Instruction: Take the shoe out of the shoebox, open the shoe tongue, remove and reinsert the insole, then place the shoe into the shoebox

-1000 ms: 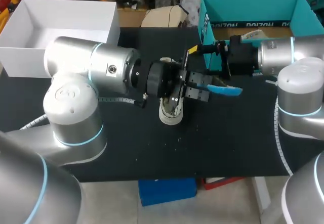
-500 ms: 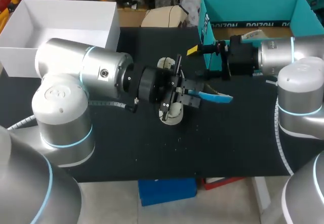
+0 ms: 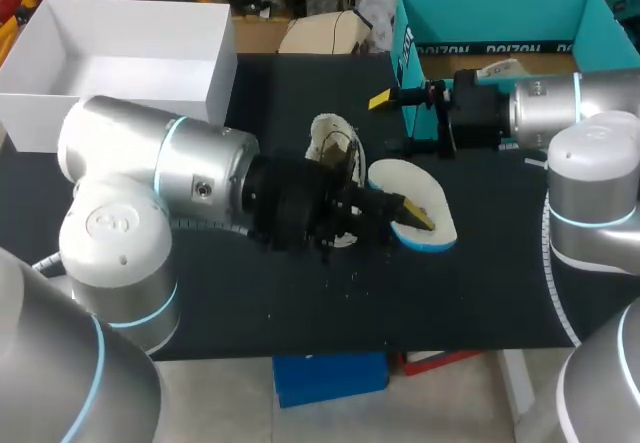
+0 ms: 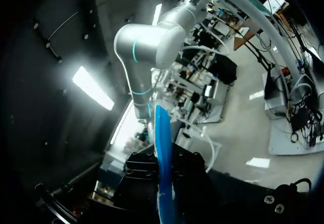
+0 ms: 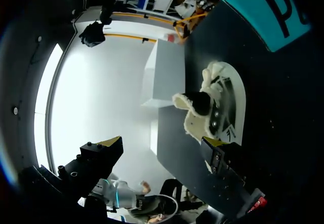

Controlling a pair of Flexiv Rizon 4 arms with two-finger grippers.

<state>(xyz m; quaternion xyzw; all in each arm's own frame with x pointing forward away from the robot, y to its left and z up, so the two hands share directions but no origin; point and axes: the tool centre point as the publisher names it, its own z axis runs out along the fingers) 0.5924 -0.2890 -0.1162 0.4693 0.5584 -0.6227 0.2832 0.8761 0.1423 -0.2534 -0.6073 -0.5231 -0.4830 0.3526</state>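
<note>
In the head view the white shoe (image 3: pixel 333 143) with its fleecy lining stands on the black table (image 3: pixel 250 283), partly behind my left arm. Just right of it, my left gripper (image 3: pixel 408 211) is shut on the insole (image 3: pixel 415 188), whose white face is up and whose blue edge is high over the table. The left wrist view shows that insole (image 4: pixel 163 153) edge-on as a blue strip pinched between the black fingers of the gripper (image 4: pixel 163 188). My right gripper (image 3: pixel 400 123) hangs open beyond the shoe, by the teal shoebox (image 3: pixel 500 23). From its wrist, the gripper (image 5: pixel 162 150) is empty, with the shoe (image 5: pixel 217 107) ahead of it.
A white open box (image 3: pixel 120 53) stands at the table's back left. The teal shoebox (image 5: pixel 268 11) is at the back right, close behind my right arm. My left arm's bulky joints (image 3: pixel 150 193) cover the table's left middle.
My left wrist has rolled and drawn back, so the insole went from blue edge-on in the air to white face up, lower and to the right of the shoe. The right arm has stayed put.
</note>
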